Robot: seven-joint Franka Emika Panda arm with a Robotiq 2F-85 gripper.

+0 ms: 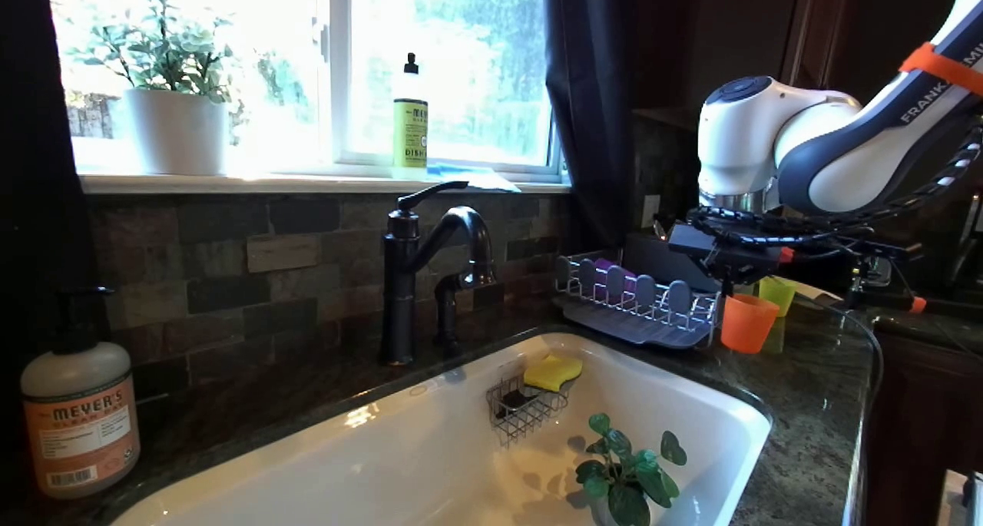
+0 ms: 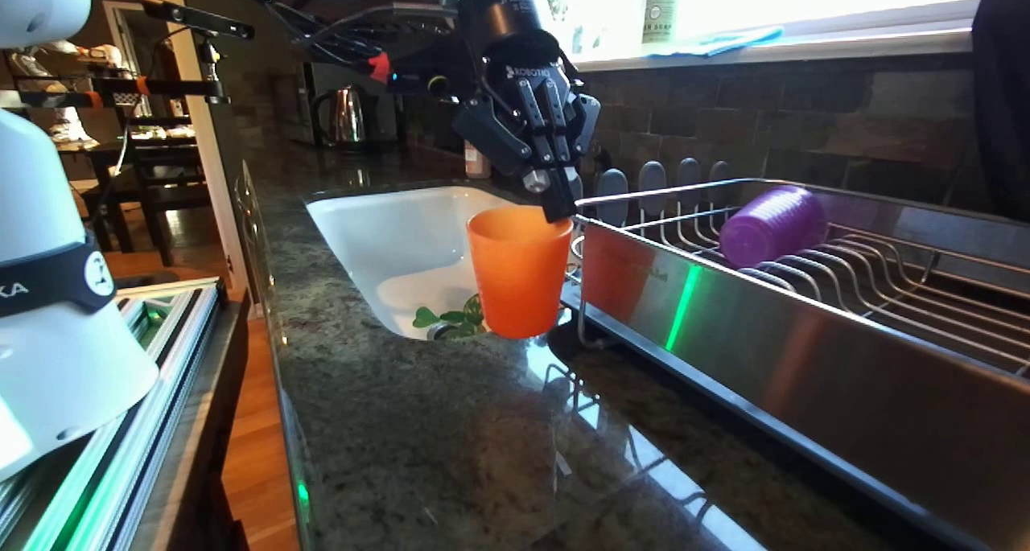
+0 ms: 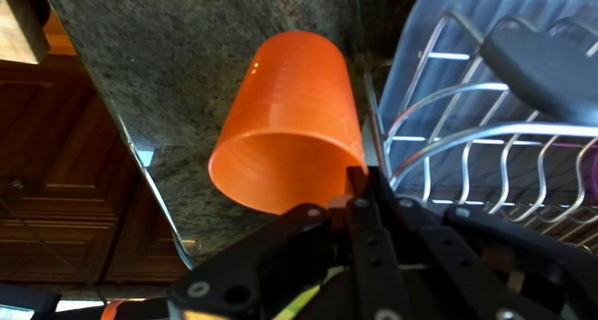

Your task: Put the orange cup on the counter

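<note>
The orange cup hangs upright from my gripper in both exterior views point(image 1: 747, 324) point(image 2: 519, 276), and appears a little above the counter point(image 1: 822, 392) point(image 2: 434, 438). My gripper point(image 2: 558, 197) is shut on the cup's rim, on the side nearest the dish rack. In the wrist view the fingertips point(image 3: 362, 177) pinch the rim, one finger inside the cup and one outside. The cup's open mouth faces the camera there point(image 3: 292, 91), with the speckled counter point(image 3: 182, 44) behind it. The exact gap under the cup cannot be told.
A metal dish rack point(image 2: 764, 350) stands close beside the cup, with a purple cup point(image 2: 772, 225) lying in it. A yellow-green cup point(image 1: 779, 294) stands behind the orange cup. The white sink point(image 1: 330, 464) holds a plant point(image 1: 626, 472) and a yellow sponge point(image 1: 553, 372). A dark faucet point(image 1: 399, 296) rises behind.
</note>
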